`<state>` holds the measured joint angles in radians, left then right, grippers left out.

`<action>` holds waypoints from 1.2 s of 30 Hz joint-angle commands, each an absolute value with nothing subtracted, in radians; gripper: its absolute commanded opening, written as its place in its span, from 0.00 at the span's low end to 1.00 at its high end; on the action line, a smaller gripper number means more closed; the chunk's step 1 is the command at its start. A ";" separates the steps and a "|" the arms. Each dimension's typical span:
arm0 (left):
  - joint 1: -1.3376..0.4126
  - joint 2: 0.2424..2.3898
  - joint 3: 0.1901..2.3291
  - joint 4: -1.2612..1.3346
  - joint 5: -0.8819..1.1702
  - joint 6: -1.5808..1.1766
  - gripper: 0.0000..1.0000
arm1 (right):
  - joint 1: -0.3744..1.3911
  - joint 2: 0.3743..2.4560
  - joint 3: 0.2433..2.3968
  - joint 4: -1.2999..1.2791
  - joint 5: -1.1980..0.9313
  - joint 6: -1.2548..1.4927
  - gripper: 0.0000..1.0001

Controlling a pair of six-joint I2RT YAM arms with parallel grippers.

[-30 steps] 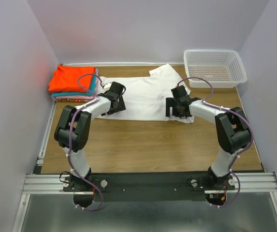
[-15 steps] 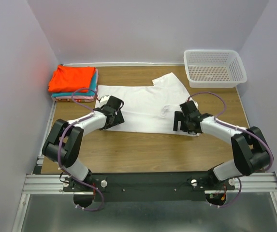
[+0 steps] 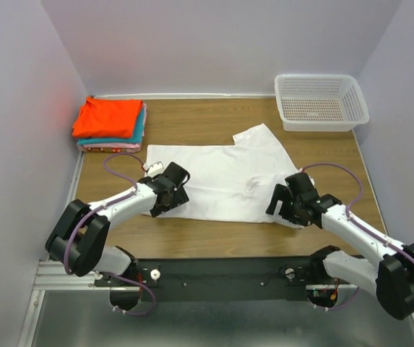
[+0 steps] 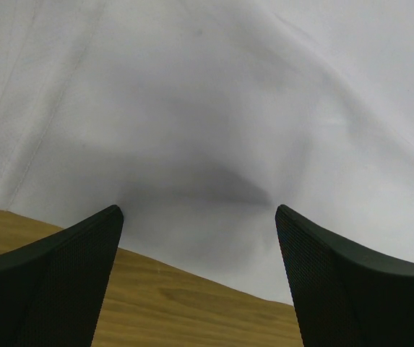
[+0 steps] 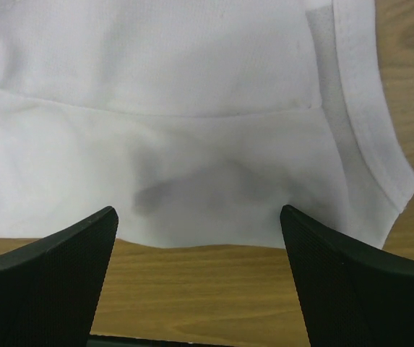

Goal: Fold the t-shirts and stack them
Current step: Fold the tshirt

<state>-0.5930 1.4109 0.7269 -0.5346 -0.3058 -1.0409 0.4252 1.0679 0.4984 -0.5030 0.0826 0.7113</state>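
A plain white t-shirt (image 3: 221,173) lies spread flat on the wooden table (image 3: 214,235), one sleeve pointing to the far right. My left gripper (image 3: 165,201) is open at the shirt's near left edge; the left wrist view shows the gripper (image 4: 198,211) wide apart, its tips over the white cloth, with the shirt's hem (image 4: 228,108) just behind. My right gripper (image 3: 285,206) is open at the shirt's near right corner; the right wrist view shows the gripper's tips over the cloth, the shirt's hem (image 5: 192,94) just behind. A folded orange-red shirt (image 3: 109,116) tops a teal (image 3: 140,129) and a pink one at far left.
A white plastic mesh basket (image 3: 322,119) stands at the far right corner. Grey walls close in the table on three sides. A metal rail runs along the near edge under the arm bases.
Both arms have drawn back toward the near edge, and the white shirt has slid that way with them, now lying flatter and nearer.
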 commanded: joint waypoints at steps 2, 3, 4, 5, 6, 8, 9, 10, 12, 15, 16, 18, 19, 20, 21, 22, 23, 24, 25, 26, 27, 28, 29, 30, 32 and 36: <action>-0.638 1.370 0.661 -0.692 -0.207 -1.173 0.95 | 0.422 0.980 0.491 -0.583 0.027 0.805 1.00; -0.643 1.333 0.675 -0.707 -0.218 -1.181 0.95 | 0.422 0.970 0.511 -0.613 0.049 0.808 1.00; -0.650 1.315 0.686 -0.741 -0.227 -1.189 0.95 | 0.422 0.945 0.526 -0.632 0.096 0.799 1.00; -0.650 1.277 0.705 -0.753 -0.251 -1.198 0.95 | 0.420 0.937 0.553 -0.664 0.119 0.802 1.00; -0.652 1.276 0.715 -0.764 -0.268 -1.201 0.95 | 0.423 0.927 0.554 -0.663 0.118 0.802 1.00; -0.652 1.230 0.741 -0.799 -0.310 -1.209 0.98 | 0.422 0.904 0.592 -0.661 0.132 0.770 1.00; -0.649 1.218 0.776 -0.810 -0.365 -1.210 0.99 | 0.422 0.896 0.606 -0.660 0.150 0.762 1.00; -0.643 1.218 0.796 -0.816 -0.389 -1.204 0.98 | 0.422 0.891 0.615 -0.658 0.187 0.743 1.00; -0.595 1.230 0.851 -0.790 -0.439 -1.149 0.98 | 0.422 0.891 0.647 -0.658 0.225 0.704 1.00; -0.464 1.259 0.909 -0.729 -0.460 -1.060 0.98 | 0.422 0.931 0.684 -0.650 0.222 0.678 1.00; -0.434 1.288 0.925 -0.682 -0.468 -1.005 0.99 | 0.422 0.945 0.690 -0.637 0.212 0.663 1.00; -0.350 1.349 0.982 -0.640 -0.497 -0.961 0.99 | 0.422 0.983 0.699 -0.623 0.201 0.644 1.00; -0.328 1.377 1.005 -0.608 -0.502 -0.924 0.98 | 0.420 0.992 0.701 -0.615 0.195 0.631 1.00; -0.309 1.408 1.031 -0.597 -0.500 -0.905 0.98 | 0.422 1.002 0.703 -0.608 0.193 0.627 1.00; -0.284 1.470 1.078 -0.583 -0.500 -0.890 0.98 | 0.422 1.020 0.707 -0.594 0.192 0.618 1.00; -0.272 1.504 1.103 -0.571 -0.496 -0.876 0.98 | 0.422 1.028 0.712 -0.586 0.190 0.615 1.00; -0.261 1.538 1.132 -0.575 -0.489 -0.864 0.98 | 0.422 1.032 0.715 -0.581 0.186 0.612 1.00; -0.252 1.605 1.187 -0.574 -0.497 -0.861 0.98 | 0.422 1.040 0.718 -0.568 0.184 0.608 1.00; -0.232 1.638 1.213 -0.571 -0.506 -0.856 0.98 | 0.422 1.043 0.721 -0.561 0.180 0.600 1.00; -0.219 1.669 1.239 -0.575 -0.509 -0.847 0.97 | 0.422 1.052 0.724 -0.552 0.170 0.597 1.00; -0.207 1.698 1.282 -0.566 -0.499 -0.833 0.95 | 0.422 1.055 0.726 -0.546 0.166 0.592 1.00; -0.189 1.753 1.301 -0.548 -0.492 -0.824 0.90 | 0.422 1.058 0.726 -0.542 0.157 0.585 1.00; -0.186 1.779 1.316 -0.537 -0.494 -0.816 0.86 | 0.422 1.063 0.726 -0.534 0.153 0.583 1.00; -0.181 1.804 1.342 -0.526 -0.491 -0.804 0.84 | 0.422 1.066 0.726 -0.531 0.152 0.580 1.00; -0.170 1.883 1.371 -0.502 -0.468 -0.749 0.79 | 0.422 1.069 0.726 -0.526 0.150 0.572 1.00; -0.166 1.985 1.430 -0.515 -0.472 -0.741 0.69 | 0.422 1.078 0.727 -0.517 0.150 0.561 1.00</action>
